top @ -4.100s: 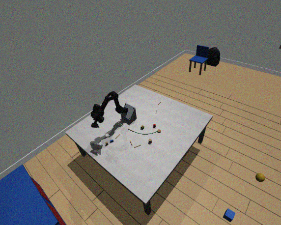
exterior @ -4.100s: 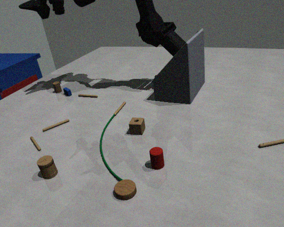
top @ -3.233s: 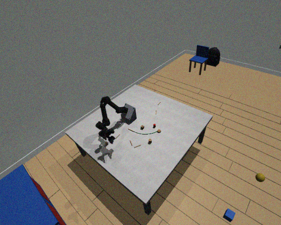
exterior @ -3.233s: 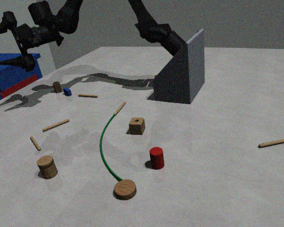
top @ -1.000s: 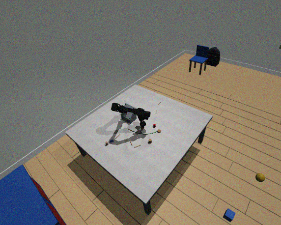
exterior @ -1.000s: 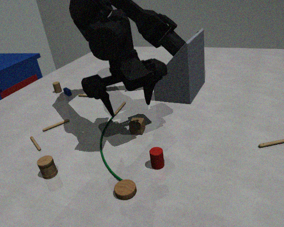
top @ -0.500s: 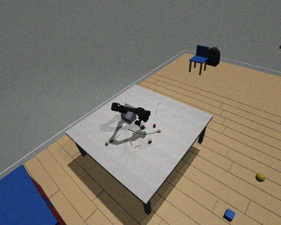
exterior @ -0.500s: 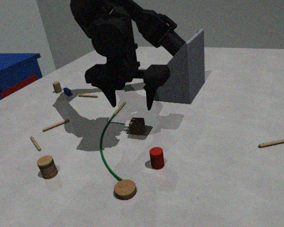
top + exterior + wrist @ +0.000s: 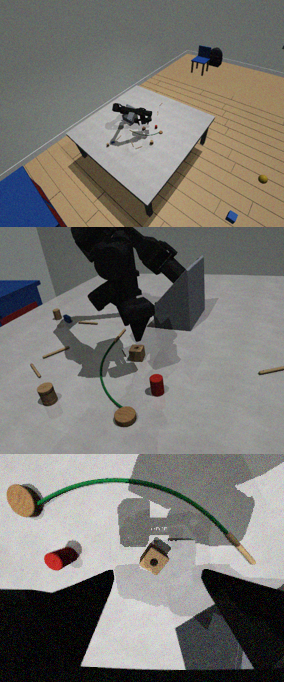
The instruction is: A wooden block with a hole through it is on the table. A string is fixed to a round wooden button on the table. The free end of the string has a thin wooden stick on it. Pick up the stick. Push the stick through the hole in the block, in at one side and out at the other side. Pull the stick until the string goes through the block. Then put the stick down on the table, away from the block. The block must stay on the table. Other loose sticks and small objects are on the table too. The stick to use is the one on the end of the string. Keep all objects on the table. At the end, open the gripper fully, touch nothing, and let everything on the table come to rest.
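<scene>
The gripper hung just above the block with jaws spread wide, holding nothing. The stick lay on the surface beside the block, its green string curving near to the button.

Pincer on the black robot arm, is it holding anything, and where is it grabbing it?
Nothing is held. The black pincer hangs open above the small wooden block with a hole. The thin wooden stick on the green string lies on the table beside it, untouched.
</scene>
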{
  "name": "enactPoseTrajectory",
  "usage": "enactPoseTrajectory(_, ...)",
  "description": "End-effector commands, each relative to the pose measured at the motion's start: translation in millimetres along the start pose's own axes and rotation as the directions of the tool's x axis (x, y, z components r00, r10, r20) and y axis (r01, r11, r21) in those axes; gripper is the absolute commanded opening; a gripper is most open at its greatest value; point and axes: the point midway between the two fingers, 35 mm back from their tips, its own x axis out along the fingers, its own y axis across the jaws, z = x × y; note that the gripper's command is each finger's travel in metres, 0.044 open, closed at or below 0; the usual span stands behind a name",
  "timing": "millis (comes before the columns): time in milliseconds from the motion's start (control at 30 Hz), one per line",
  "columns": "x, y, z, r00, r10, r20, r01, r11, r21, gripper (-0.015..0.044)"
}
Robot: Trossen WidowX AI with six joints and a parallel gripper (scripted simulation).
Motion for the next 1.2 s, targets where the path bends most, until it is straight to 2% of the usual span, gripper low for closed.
enactPoseTrajectory(0,-3.9,-0.5,-2.6,1.0,-0.001,-0.009,0.007,0.823,0.568,0.044)
enactPoseTrajectory(467,-3.9,-0.5,-2.6,1.0,-0.001,-0.009,0.007,0.823,0.568,0.044)
enactPoseTrajectory(733,-3.9,-0.5,-2.6,1.0,-0.001,-0.009,0.007,0.823,0.568,0.0243)
enactPoseTrajectory(1167,0.0,-0.1,-2.6,1.0,-0.001,-0.01,0.006,0.823,0.568,0.0243)
